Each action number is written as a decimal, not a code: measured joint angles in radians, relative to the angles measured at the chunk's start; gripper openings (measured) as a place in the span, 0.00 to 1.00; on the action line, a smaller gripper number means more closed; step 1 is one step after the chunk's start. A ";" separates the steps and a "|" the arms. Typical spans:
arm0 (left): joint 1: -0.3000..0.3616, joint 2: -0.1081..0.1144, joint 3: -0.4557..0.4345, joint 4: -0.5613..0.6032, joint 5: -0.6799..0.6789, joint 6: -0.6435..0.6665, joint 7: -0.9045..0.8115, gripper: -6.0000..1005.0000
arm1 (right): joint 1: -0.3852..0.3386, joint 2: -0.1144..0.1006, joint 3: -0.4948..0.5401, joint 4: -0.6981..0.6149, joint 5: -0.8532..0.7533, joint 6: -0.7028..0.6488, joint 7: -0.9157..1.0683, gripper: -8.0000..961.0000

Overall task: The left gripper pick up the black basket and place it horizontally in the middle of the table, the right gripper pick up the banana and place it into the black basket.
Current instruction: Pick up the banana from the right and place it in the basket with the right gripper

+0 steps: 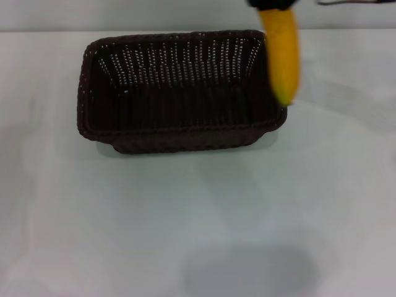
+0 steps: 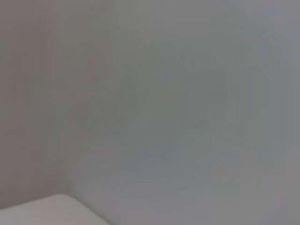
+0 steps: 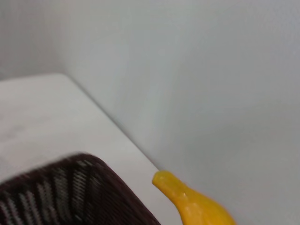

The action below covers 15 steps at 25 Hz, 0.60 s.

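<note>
The black basket (image 1: 179,93) lies lengthwise near the far edge of the white table (image 1: 198,216), open side up and empty. The yellow banana (image 1: 282,52) hangs in the air, nearly upright, above the basket's right end and rim. Its upper end is held by my right gripper (image 1: 271,4), of which only a black edge shows at the top of the head view. In the right wrist view a corner of the basket (image 3: 70,192) and one end of the banana (image 3: 192,201) show. My left gripper is out of view.
A dark cable (image 1: 356,2) lies at the far right edge beyond the table. The left wrist view shows only a pale wall and a corner of the table (image 2: 42,211).
</note>
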 joint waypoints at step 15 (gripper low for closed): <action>-0.003 0.001 0.002 -0.017 0.017 -0.012 0.009 0.86 | 0.198 0.013 -0.197 0.499 0.359 -0.231 -0.476 0.61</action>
